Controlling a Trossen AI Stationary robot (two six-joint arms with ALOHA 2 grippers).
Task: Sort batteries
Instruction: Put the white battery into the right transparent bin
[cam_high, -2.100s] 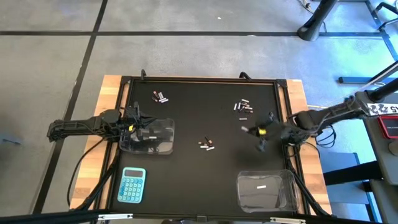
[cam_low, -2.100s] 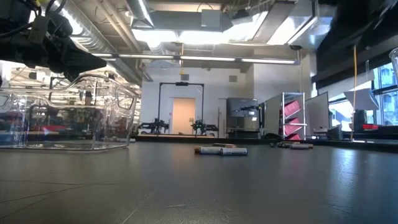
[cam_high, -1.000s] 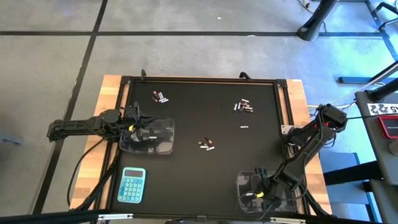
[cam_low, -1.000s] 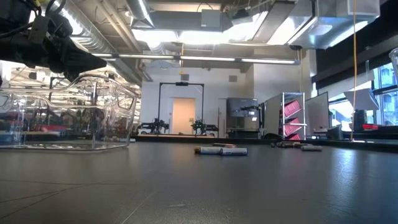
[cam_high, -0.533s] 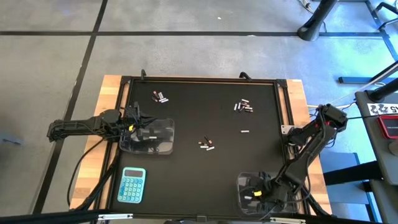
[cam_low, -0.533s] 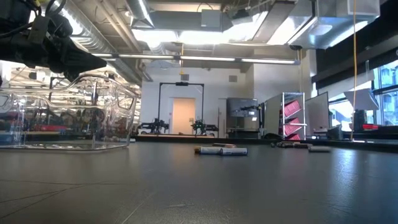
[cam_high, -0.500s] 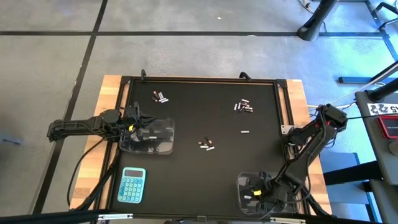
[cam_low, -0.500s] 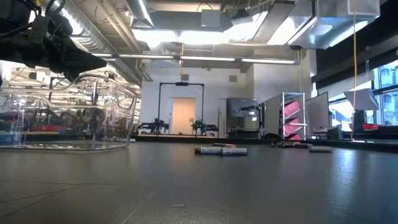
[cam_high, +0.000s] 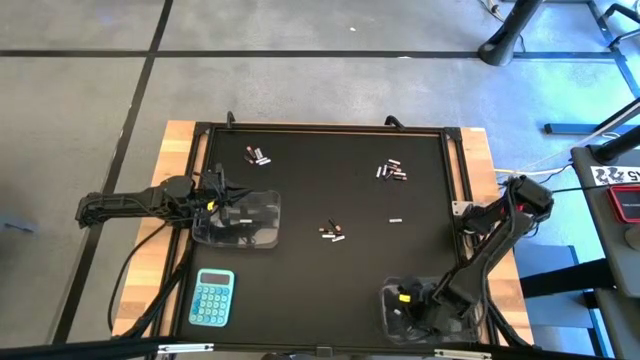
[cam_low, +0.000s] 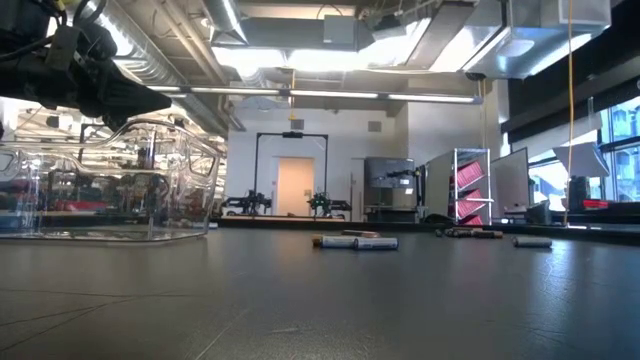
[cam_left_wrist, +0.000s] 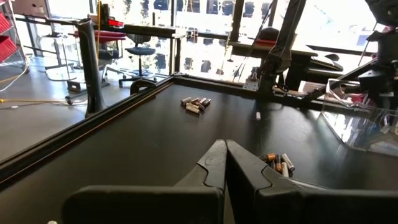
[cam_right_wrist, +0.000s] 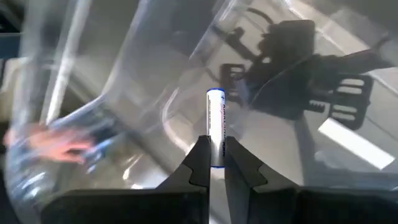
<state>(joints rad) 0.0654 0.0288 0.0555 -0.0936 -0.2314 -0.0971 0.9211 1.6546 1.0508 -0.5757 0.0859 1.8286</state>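
Batteries lie on the black mat in small groups at the far left (cam_high: 259, 155), far right (cam_high: 392, 171) and middle (cam_high: 332, 232), plus a lone one (cam_high: 396, 219). My right gripper (cam_high: 403, 312) hangs over the clear tub (cam_high: 458, 292) at the near right, shut on a silvery-white battery (cam_right_wrist: 215, 118). My left gripper (cam_left_wrist: 225, 152) is shut and level at the table's left, above the other clear tub (cam_high: 262, 228), holding nothing. My right gripper pinches the silvery-white battery by one end (cam_right_wrist: 215, 158) between its two fingertips. The battery lies along the fingers and sticks out past them. The fingers slant down from above into the tub's mouth, and the battery hangs clear of the tub's floor.
A blue calculator (cam_high: 212, 297) lies at the near left. A raised black rim (cam_high: 455, 170) frames the mat. The low view shows the middle batteries (cam_low: 355, 241) and the lone one (cam_low: 533, 242) on the mat, with the left tub (cam_low: 110, 190) at its left.
My right gripper has rolled about its own axis above the near-right tub and shifted a little toward the table's left, still shut on the battery. The lone battery on the mat has rolled slowly toward the near edge.
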